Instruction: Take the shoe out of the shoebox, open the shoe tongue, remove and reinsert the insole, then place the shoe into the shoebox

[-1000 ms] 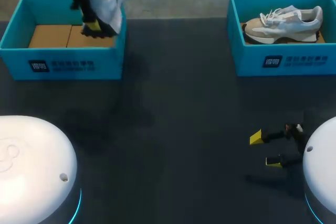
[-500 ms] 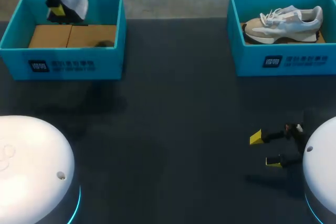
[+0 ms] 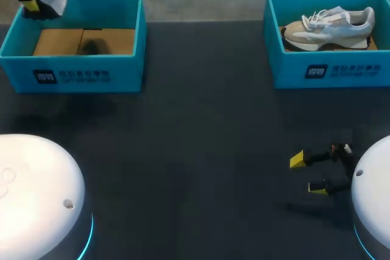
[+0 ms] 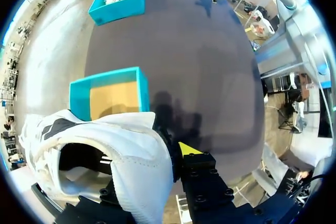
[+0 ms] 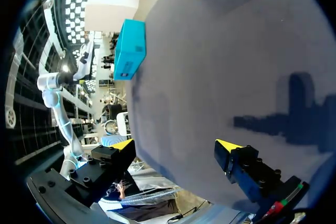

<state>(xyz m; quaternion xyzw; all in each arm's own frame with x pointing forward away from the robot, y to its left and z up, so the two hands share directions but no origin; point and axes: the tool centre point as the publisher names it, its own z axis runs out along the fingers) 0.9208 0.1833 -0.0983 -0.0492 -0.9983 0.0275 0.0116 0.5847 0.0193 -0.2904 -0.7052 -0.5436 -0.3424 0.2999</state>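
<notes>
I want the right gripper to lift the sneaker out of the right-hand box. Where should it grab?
Probably the heel collar at the right end of the sneaker, coming straight down. The walls of the blue box close off every side, and the opening seems to face up.

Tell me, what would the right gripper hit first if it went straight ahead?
Probably the bare table: the right gripper, jaws open, points at dark tabletop, nothing between. A shoebox sits off to the side.

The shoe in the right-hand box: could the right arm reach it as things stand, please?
Probably yes: the right end effector is open and empty, nothing stands between it and the shoebox, and the shoe lies uncovered.
</notes>
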